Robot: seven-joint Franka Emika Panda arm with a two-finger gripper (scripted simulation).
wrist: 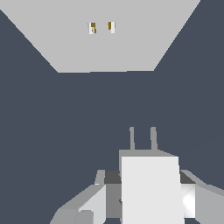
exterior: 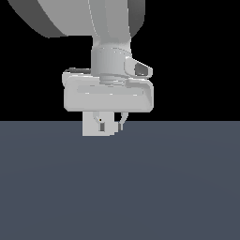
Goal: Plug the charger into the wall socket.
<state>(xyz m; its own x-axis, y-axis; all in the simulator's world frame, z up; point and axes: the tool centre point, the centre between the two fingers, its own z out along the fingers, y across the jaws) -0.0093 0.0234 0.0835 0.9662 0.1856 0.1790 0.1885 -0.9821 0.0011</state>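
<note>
Jaws closed against both sides of the charger [wrist: 150, 188], the gripper [wrist: 146, 199] holding it with two thin prongs [wrist: 142, 138] sticking out ahead toward the wall socket [wrist: 105, 37]. Socket plate stands well apart from the prong tips, its two small yellowish holes [wrist: 101, 27] in plain sight across dark grey floor [wrist: 65, 122]. From the exterior view, gripper [exterior: 110, 123] hangs low with a pale block behind its fingers.

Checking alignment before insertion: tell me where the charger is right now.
In the wrist view the charger sits between the fingers of the gripper, its two prongs pointing at the wall socket ahead, with a gap between.
</note>
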